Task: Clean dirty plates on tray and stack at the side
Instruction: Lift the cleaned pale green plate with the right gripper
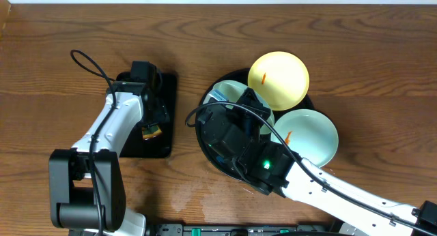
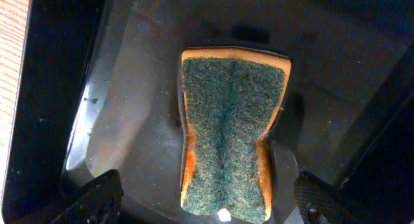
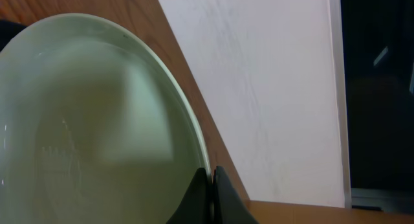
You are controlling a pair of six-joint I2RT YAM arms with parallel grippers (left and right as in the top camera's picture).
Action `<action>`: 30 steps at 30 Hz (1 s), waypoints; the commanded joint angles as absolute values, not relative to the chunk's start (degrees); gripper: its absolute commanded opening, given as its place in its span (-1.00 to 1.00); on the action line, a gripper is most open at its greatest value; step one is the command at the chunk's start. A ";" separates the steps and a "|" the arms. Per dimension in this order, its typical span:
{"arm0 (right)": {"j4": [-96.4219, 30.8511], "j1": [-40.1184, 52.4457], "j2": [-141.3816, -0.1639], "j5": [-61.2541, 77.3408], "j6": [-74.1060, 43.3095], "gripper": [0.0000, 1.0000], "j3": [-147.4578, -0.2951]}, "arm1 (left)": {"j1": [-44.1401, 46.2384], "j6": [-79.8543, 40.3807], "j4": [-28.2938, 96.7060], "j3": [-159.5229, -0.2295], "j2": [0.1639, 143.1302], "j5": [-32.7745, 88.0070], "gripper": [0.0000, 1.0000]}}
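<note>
The round black tray (image 1: 207,97) holds two plates. The pale yellow plate (image 1: 278,79) at the back has a small orange smear. A mint-blue plate (image 1: 307,135) at the right also has an orange smear. My right gripper (image 1: 247,103) is shut on the rim of the other mint-blue plate (image 1: 229,91), which is tilted up; in the right wrist view the fingers (image 3: 211,185) pinch its edge (image 3: 90,133). My left gripper (image 2: 207,208) is open, its fingers on either side of a green-topped orange sponge (image 2: 229,133), not touching it.
The sponge lies in a smaller rectangular black tray (image 1: 164,82) at the left, under my left gripper (image 1: 151,123). The table is brown wood, with a damp patch near the front edge (image 1: 198,195). A white wall shows beyond the table in the right wrist view.
</note>
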State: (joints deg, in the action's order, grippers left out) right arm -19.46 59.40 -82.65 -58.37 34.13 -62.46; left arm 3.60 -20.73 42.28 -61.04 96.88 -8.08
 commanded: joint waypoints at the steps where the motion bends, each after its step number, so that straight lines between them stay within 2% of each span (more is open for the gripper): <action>1: -18.79 59.61 -82.13 -60.01 33.67 -0.98 -63.70 | 3.60 -20.38 42.57 -60.71 96.55 -8.40 0.72; 23: -18.65 59.51 -82.13 -60.14 30.68 -0.98 -63.70 | 3.60 -20.36 42.57 -60.71 96.55 -8.38 0.72; 26: -19.22 58.48 -82.13 -60.20 24.12 -0.98 -63.70 | 3.60 -20.36 42.57 -60.69 96.55 -8.40 0.72; 30: -24.86 54.39 -82.00 -59.48 8.86 -0.99 -63.70 | 3.60 -20.36 42.57 -60.71 96.55 -8.38 0.72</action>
